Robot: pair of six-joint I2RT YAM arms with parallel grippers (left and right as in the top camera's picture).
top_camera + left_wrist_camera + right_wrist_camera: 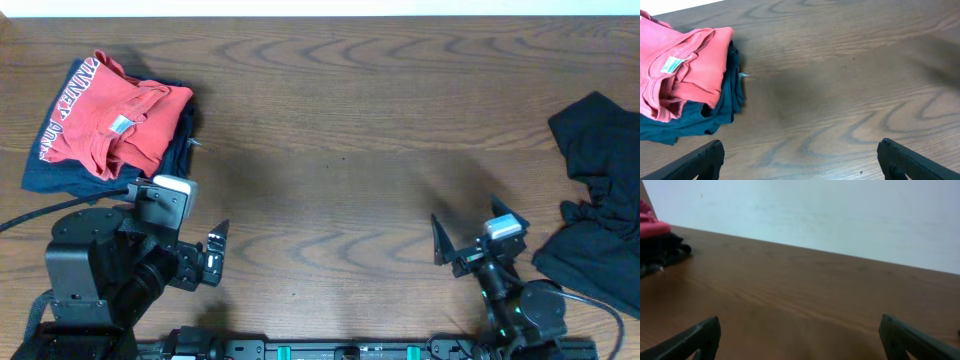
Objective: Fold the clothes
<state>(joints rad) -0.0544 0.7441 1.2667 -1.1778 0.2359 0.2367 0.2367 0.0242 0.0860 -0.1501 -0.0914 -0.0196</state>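
— How does the left gripper (216, 252) (800, 147) stand?

— Jaws spread wide, nothing between them. It hangs over bare wood near the tabletop's (340, 120) near edge, on the left side.

— And the nearest clothes to it?

— The coral-red T-shirt (115, 120) (685, 65), folded, lies beyond the gripper and to its left, apart from the fingers, towards the far left corner. It rests on top of a navy garment (60, 180) (715, 115), which sticks out under it on the near side and on the right. A small pale label (672, 64) shows at the shirt's collar, and lettering runs along its left edge in the overhead view.

— The right gripper (470, 228) (800, 321)?

— Also wide open and empty, near the near edge on the right side, above bare wood.

— What lies by it?

— A black garment (600, 190), crumpled and unfolded, to the gripper's right, against the right edge of the tabletop; part of it runs out of the overhead view. The fingers don't touch it.

— And from the right wrist?

— It looks across the wood to a pale wall (840, 215). The red-on-dark pile shows at the far left, well apart from the fingers.
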